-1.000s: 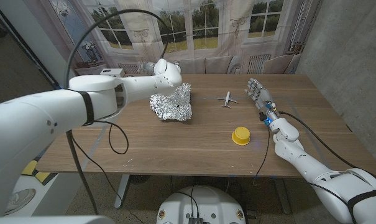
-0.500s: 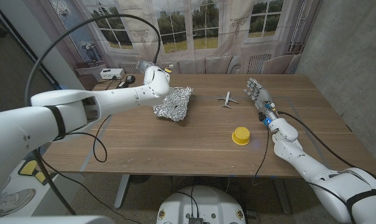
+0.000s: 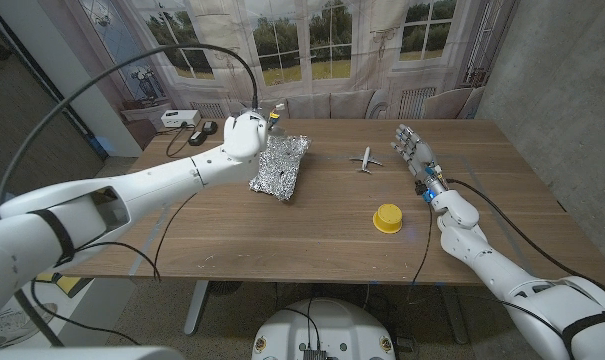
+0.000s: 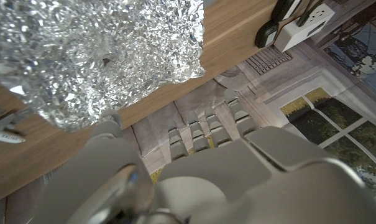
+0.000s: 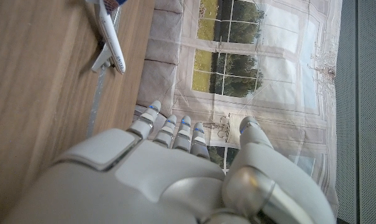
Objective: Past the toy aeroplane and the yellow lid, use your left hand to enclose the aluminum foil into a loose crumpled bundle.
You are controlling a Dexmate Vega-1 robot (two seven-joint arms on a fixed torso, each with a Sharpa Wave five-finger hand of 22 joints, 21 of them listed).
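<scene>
Head view, near to far from yellow lid (image 3: 387,217): lid sits nearest you on worktop (image 3: 332,250), untouched. Your right hand (image 3: 414,146) waits beyond lid, standing on edge, fingers apart, holding nothing. Toy aeroplane (image 3: 365,159) lies just beside it. Aluminum foil (image 3: 279,166) lies further out from lid, past aeroplane, creased but mostly spread. Your left hand (image 3: 242,135) hovers over foil's outer edge, fingers open; holding nothing. Judgement: bundling barely begun; gathering and enclosing remain.
</scene>
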